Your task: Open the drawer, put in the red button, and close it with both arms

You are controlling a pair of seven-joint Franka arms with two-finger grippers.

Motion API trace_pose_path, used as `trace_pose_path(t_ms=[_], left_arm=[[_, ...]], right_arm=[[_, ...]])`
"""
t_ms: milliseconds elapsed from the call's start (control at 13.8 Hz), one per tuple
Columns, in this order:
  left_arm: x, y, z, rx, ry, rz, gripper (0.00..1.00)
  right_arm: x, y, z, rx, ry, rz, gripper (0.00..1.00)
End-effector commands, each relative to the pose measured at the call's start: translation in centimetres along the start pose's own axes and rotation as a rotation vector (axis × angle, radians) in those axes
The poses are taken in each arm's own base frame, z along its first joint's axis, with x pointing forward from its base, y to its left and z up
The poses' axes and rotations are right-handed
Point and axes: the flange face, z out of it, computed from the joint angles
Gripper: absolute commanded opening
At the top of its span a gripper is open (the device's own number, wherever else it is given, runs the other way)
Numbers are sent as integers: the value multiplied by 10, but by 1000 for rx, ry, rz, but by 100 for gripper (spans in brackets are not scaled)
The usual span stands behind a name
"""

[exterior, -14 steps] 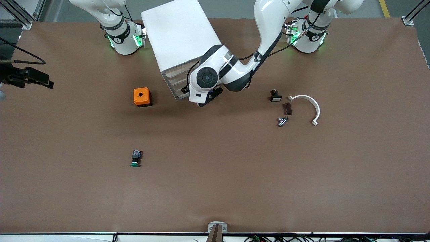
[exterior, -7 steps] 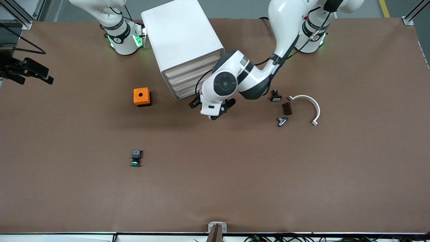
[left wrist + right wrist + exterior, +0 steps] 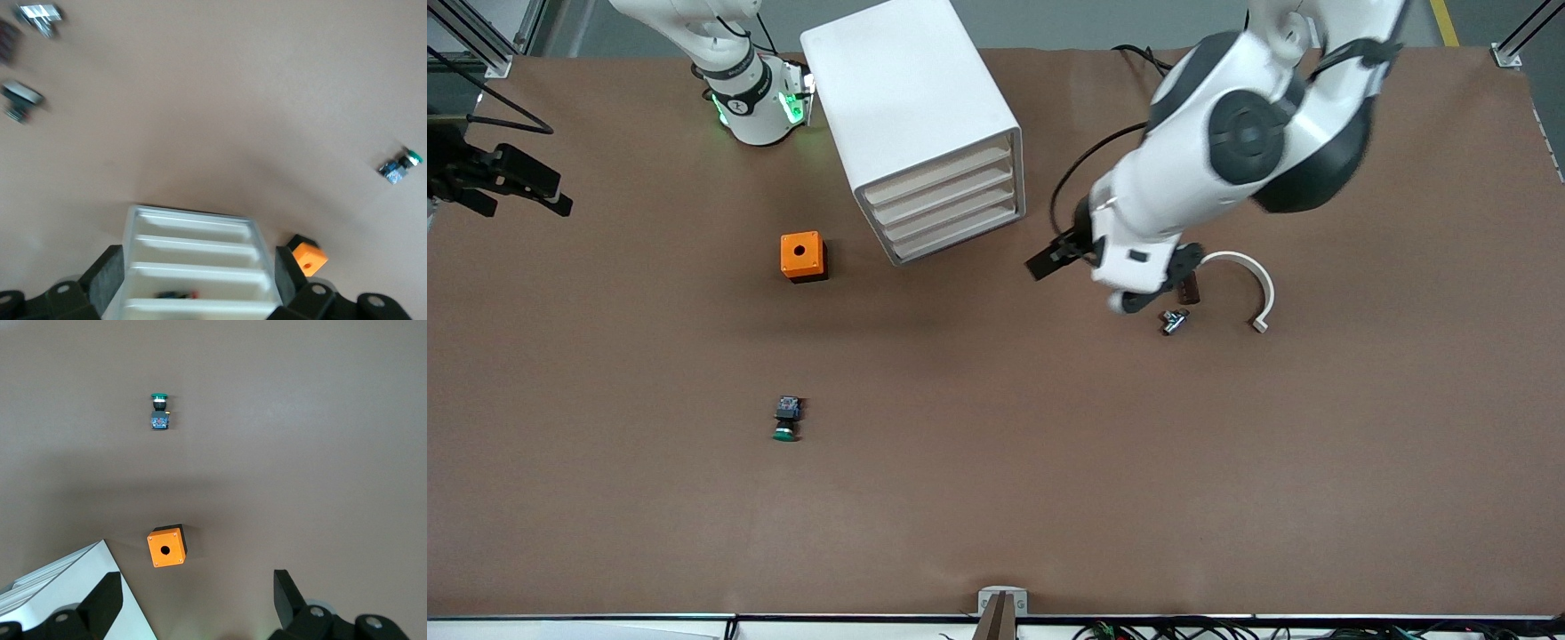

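Moved: I see left gripper [image 3: 1049,264] withdrawn from cabinet [image 3: 911,107], fingers spread, empty | red button [image 3: 190,293] inside drawer [image 3: 200,283], drawers appear shut | right gripper [image 3: 193,603] waits at table's edge, fingers spread | task looks nearly complete

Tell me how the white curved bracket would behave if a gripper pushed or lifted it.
The white curved bracket is a thin open arc lying flat, so it probably feels light and would slide or pivot rather than roll. Its narrow band with small end tabs suggests rigid plastic, perhaps slightly springy. Pushed at one end, it would likely spin toward the small metal fitting.
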Motion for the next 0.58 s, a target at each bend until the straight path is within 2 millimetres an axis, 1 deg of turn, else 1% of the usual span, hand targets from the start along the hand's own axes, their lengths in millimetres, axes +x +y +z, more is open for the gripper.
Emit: trace_pose_path(t_ms=[0, 145, 291, 436, 509], left_arm=[[24, -56, -52, 52, 10, 120, 99], [44, -96, -86, 113, 49, 206, 99], [71, -128, -106, 132, 58, 240, 99], [99, -167, -130, 134, 55, 272, 99], [110, -182, -137, 141, 54, 288, 99]], right_arm=[[-6, -1, -2, 4, 13, 7, 100], [-6, -2, -2, 4, 15, 6, 100], [-6, -3, -2, 4, 15, 4, 100], [-5, -5, -1, 5, 14, 1, 100], [-5, -5, -2, 5, 16, 1, 100]])
